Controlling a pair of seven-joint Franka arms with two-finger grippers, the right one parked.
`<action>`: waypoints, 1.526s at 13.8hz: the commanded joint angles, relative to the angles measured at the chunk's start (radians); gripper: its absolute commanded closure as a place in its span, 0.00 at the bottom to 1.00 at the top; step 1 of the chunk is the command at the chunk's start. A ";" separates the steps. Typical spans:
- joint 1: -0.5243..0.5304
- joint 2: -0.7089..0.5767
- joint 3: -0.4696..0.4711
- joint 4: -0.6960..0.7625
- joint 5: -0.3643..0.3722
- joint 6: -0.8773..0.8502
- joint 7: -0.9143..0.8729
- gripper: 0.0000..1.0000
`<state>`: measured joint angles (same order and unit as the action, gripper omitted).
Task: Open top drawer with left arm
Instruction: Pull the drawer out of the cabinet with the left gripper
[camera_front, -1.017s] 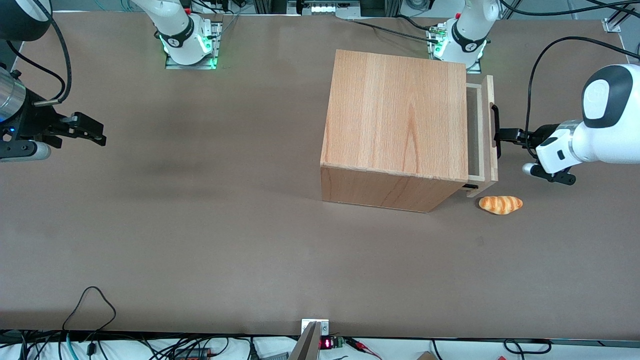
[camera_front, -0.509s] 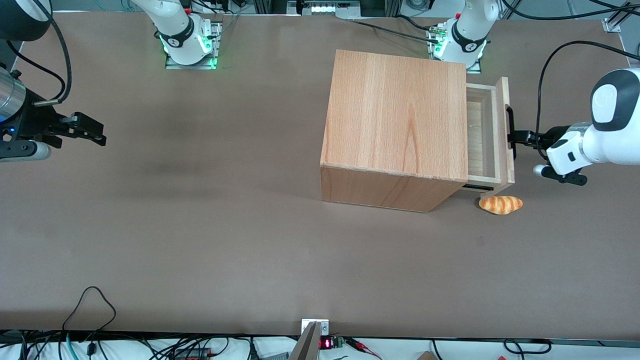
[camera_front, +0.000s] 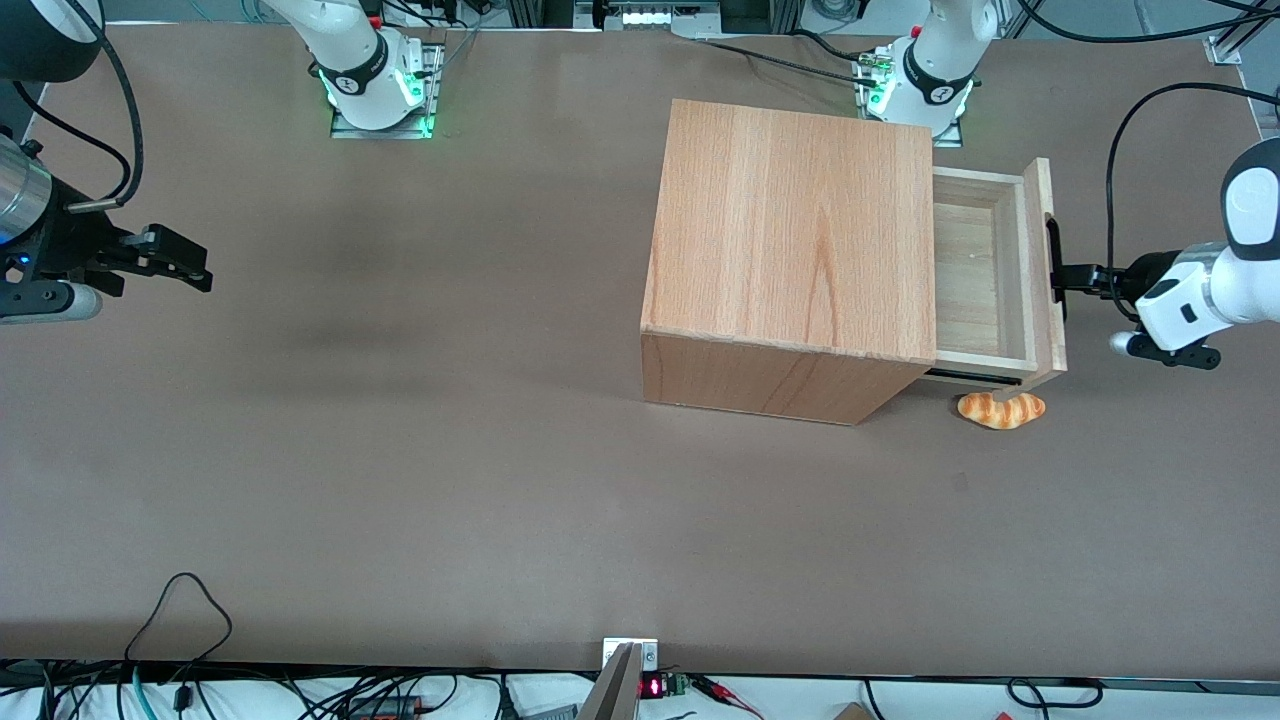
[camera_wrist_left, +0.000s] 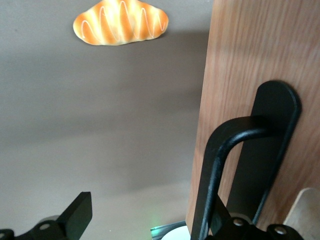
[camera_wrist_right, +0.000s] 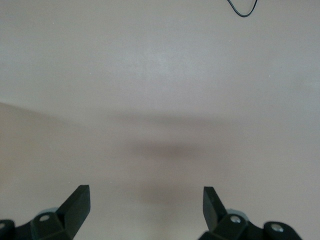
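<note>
Front view shows the top drawer (camera_front: 985, 270) slid further out of the cabinet (camera_front: 790, 260) than a second ago; the gripper (camera_front: 1075, 277), fingers spread, hooks its handle (camera_front: 1053, 268).

A robotics lab: arm bases (camera_front: 375, 85) bolted to a brown table (camera_front: 400, 450), cables (camera_front: 180, 690) trailing along its edge.

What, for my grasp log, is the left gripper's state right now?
Left gripper: open, fingers spread wide at the top drawer's black handle, one finger apparently hooked inside it, not clamping it.
</note>
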<state>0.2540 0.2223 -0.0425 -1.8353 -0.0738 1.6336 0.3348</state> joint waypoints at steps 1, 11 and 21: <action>0.031 0.035 -0.008 0.037 0.025 -0.003 0.021 0.00; 0.096 0.049 -0.008 0.076 0.025 0.020 0.104 0.00; 0.174 0.080 -0.007 0.125 0.026 0.020 0.191 0.00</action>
<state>0.4009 0.2682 -0.0423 -1.7571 -0.0736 1.6589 0.4841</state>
